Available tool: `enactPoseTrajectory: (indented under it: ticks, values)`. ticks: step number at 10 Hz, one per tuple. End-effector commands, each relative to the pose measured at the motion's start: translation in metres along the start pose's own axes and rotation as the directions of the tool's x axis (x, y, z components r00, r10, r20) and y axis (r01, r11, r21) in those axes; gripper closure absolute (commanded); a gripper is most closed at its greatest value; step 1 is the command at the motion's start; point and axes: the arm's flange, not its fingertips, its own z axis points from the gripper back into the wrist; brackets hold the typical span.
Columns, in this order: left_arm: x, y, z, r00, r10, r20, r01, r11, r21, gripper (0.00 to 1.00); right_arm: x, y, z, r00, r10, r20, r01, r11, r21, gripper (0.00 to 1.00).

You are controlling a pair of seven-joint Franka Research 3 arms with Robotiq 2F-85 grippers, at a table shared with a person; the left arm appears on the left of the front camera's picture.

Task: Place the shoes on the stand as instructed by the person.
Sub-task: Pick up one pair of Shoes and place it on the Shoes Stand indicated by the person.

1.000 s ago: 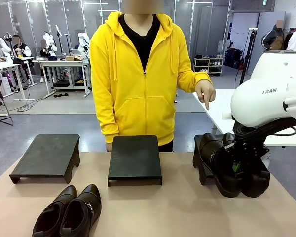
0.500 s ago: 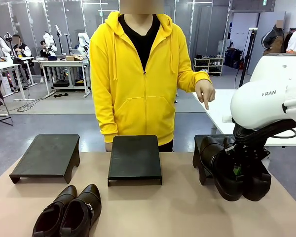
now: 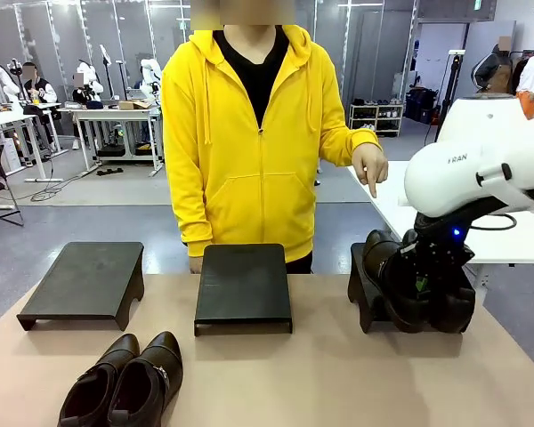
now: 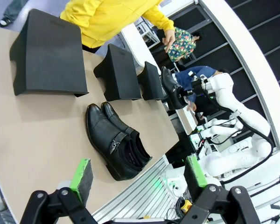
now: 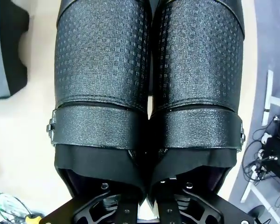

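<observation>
Clamping one black shoe pair (image 3: 387, 271) at the right-hand stand (image 3: 360, 298), the right gripper (image 3: 422, 285); left gripper (image 4: 139, 171) spread open.

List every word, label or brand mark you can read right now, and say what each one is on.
"RAN": printed on the white shell of the right arm in the front view; the start of the word is not legible.
Small green sign high on the far wall: too small to read.
Held pair of shoes: no readable print, just embossed texture.
Shoes on the table: no readable marks.
</observation>
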Motion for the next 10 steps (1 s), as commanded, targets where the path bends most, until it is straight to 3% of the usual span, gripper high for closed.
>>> enactPoseTrajectory:
  ticks: [1,5,10]
  values:
    - [0.0,0.0,0.001,1.0,-0.002,0.003,0.002,1.0,-0.004,0.0,0.023,0.003,0.009,0.999,-0.036,0.035,0.037,0.999,-0.035,0.92]
    - [0.0,0.0,0.001,1.0,-0.002,0.003,0.002,1.0,-0.004,0.0,0.056,0.002,0.0,0.996,-0.054,0.069,0.058,0.996,-0.062,0.92]
    - [0.0,0.0,0.001,1.0,-0.002,0.003,0.002,1.0,-0.004,0.0,0.071,0.002,-0.02,0.994,-0.068,0.084,0.073,0.995,-0.06,0.92]
